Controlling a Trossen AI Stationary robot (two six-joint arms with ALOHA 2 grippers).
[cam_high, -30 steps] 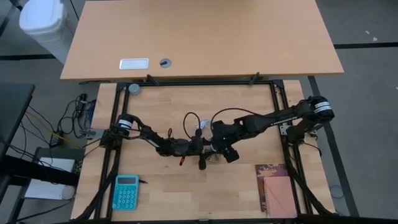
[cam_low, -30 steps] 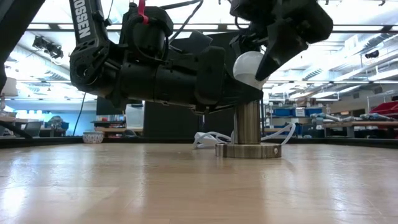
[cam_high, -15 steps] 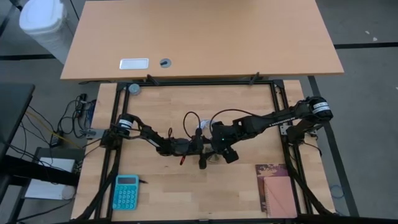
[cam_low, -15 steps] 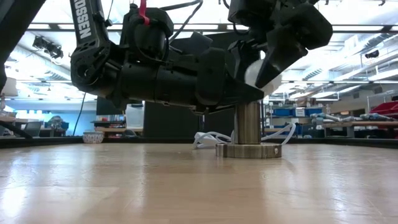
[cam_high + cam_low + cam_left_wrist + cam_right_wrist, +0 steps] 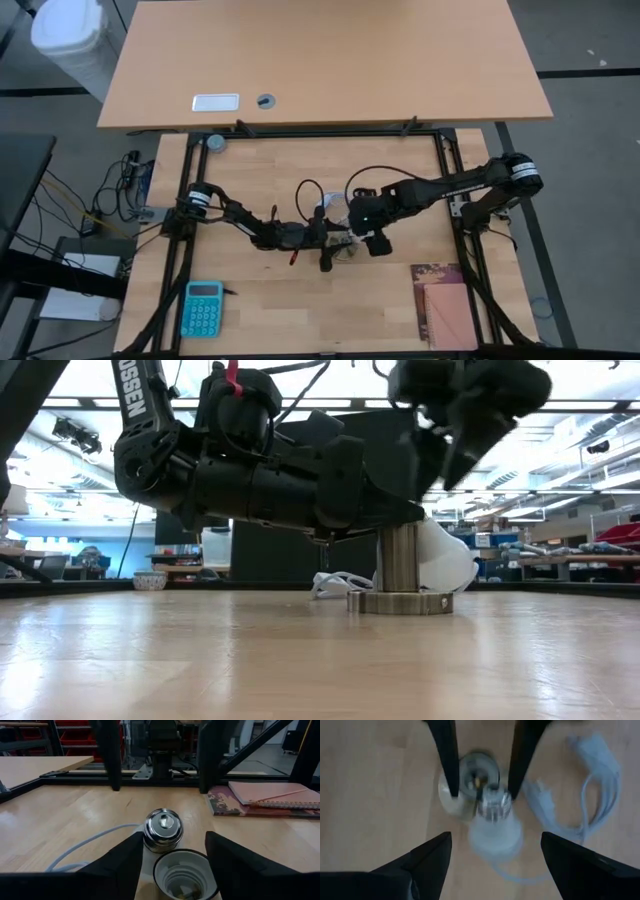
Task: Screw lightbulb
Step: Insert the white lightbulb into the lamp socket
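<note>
The white lightbulb (image 5: 440,560) lies tipped against the silvery socket (image 5: 400,560). Its globe is low by the socket's base disc, and its screw base (image 5: 163,830) points up beside the socket's rim. In the right wrist view the lightbulb (image 5: 495,822) is blurred. My left gripper (image 5: 172,865) reaches in level, its fingers on either side of the socket's upright tube (image 5: 185,875), with a gap on one side. My right gripper (image 5: 492,865) hangs open above the lightbulb, apart from it. From overhead, my right gripper (image 5: 372,237) stands just right of the socket (image 5: 343,252). My left gripper has a finger (image 5: 235,865) close against the rim of the socket's tube. I cannot tell whether it touches. The other finger (image 5: 122,865) stands apart from the tube.
A coiled white cable (image 5: 325,205) lies just beyond the socket. A turquoise calculator (image 5: 202,308) sits at the near left and a notebook (image 5: 443,305) at the near right. A black frame (image 5: 440,160) edges the table.
My right gripper has gone toward the table's right edge, rolling as it went. The lightbulb, held above the socket a second ago, has come out of its fingers. It has fallen onto its side against the socket.
</note>
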